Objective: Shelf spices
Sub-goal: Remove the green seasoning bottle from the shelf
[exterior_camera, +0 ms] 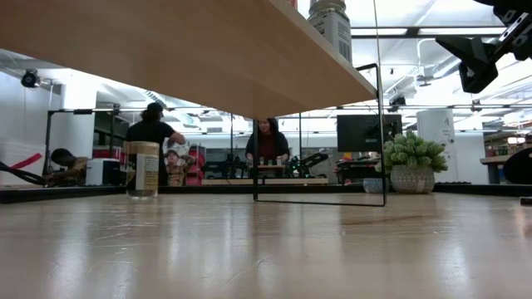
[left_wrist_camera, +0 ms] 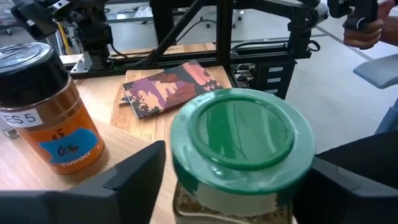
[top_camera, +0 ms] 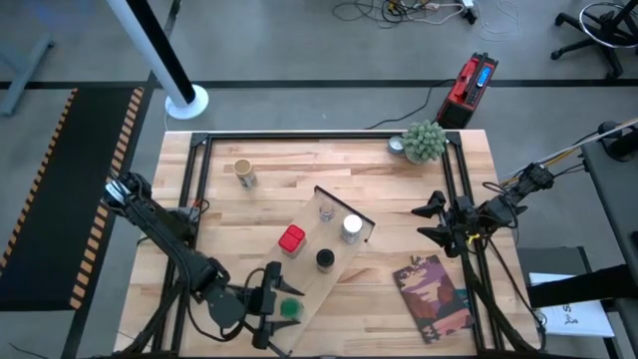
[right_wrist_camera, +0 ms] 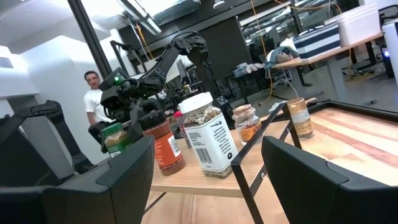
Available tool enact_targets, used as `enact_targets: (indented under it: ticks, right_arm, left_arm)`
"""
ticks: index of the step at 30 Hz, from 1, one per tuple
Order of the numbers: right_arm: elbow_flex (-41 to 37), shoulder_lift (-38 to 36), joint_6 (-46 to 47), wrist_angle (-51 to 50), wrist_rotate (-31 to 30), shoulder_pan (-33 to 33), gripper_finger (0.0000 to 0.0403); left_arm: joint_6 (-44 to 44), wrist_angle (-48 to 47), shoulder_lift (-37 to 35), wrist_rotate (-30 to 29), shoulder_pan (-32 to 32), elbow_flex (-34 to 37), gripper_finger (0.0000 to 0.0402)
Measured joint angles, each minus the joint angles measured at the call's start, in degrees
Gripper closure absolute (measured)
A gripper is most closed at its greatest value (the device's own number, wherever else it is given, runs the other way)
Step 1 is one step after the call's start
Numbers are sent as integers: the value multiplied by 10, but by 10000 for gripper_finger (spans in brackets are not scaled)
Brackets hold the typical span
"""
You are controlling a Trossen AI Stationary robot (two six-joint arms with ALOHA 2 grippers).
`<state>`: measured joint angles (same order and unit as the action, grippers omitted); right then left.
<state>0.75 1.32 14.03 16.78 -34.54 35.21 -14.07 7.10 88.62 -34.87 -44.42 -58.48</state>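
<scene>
The shelf (top_camera: 344,244) is a pale board lying slantwise over the table's middle. On it stand a clear glass jar (top_camera: 325,209), a white-topped jar (top_camera: 352,227), a red jar (top_camera: 291,239) and a black-topped jar (top_camera: 324,259). At the board's near left end is the green-topped jar (left_wrist_camera: 233,134), with my left gripper (top_camera: 284,307) closing on it. Its base is hidden. A tan-topped jar (top_camera: 244,174) stands on the table at the far left. My right gripper (top_camera: 429,221) hovers open at the right, off the shelf's far end, with nothing between its fingers. My left gripper has the green-topped jar between its two fingers, one on each side of the jar just under the lid's rim (left_wrist_camera: 180,180). The fingers (left_wrist_camera: 134,180) come nearly level from the table's left. The jar stays upright.
A reddish-brown book (top_camera: 431,296) lies near the table's right front corner. A fuzzy green potted plant (top_camera: 424,142) stands at the far right. Black frame rails (top_camera: 319,136) run along the table's far and side edges. People show in the room beyond the table.
</scene>
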Motion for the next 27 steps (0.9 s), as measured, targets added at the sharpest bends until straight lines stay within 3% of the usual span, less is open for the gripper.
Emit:
enact_targets:
  ticks: [8,18,27]
  right_arm:
    - [0,0,0,0,0,0,130]
    - [0,0,-1,0,0,0,130]
    - [0,0,1,1,0,0,130]
  left_arm:
    - [-4,-7,-2,0,0,1,215]
    - [-6,-18,-6,0,0,1,201]
    - [-20,-75,-29,-1,0,1,216]
